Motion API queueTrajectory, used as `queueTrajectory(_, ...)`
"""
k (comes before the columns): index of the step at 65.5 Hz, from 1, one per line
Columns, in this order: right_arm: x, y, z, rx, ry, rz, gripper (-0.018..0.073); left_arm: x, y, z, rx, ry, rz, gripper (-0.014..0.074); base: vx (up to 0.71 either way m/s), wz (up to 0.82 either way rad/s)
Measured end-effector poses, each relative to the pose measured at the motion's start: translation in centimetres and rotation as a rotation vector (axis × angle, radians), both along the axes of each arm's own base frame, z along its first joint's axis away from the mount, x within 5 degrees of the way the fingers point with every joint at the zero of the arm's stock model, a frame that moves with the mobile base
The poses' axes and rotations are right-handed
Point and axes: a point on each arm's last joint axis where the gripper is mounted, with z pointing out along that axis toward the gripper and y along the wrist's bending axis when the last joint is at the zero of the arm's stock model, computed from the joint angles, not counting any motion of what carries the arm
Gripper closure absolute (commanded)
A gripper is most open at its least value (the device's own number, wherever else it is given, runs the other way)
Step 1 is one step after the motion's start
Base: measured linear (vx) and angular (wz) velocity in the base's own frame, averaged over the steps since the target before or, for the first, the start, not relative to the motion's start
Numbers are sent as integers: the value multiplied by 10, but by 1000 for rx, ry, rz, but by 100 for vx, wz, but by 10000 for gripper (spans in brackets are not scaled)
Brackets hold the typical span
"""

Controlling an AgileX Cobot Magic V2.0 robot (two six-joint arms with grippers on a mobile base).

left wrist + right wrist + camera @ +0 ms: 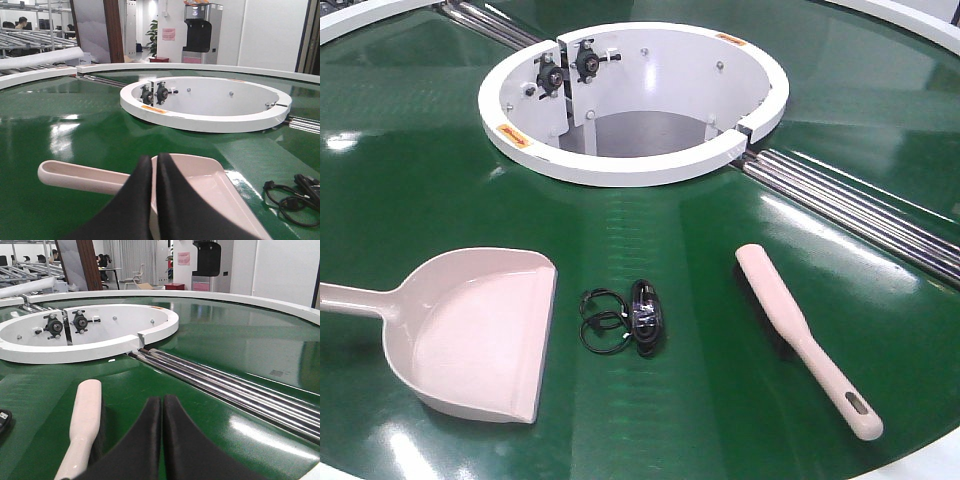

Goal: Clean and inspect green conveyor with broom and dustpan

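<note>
Glossy dark-green conveyor (410, 200) fills scene, round belt, lamp glare on it. L gripper (154, 161): black tapered fingers pressed together, nothing between; seen in front of dustpan (205, 182) where handle meets scoop, contact unclear. R gripper (162, 402): likewise closed, empty, just right of broom (85, 412). Dustpan: smooth pale-pink plastic, raised sides, flat mouth toward coiled black cable (628, 318). Broom: slim, flat, slotted handle end, right of cable. White ring hub (620, 172) behind; steel rollers (865, 215) beyond broom.

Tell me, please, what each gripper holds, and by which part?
Nothing is held: left gripper and right gripper are shut empty; the pale plastic dustpan and pale flat broom lie free.
</note>
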Motion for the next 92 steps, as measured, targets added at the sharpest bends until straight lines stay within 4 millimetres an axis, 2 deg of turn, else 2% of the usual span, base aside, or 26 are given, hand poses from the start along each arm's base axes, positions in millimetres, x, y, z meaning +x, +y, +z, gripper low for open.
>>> queueTrajectory(71, 0, 0, 0, 0, 0, 0, 568, 0, 0, 1, -1, -7, 0, 602, 0, 0)
queueTrajectory(84, 0, 0, 0, 0, 0, 0, 568, -1, 0, 13, -10, -105, -3, 602, 0, 0)
queueTrajectory(92, 0, 0, 0, 0, 0, 0, 568, -7, 1, 46, -16, -169, -2, 602, 0, 0)
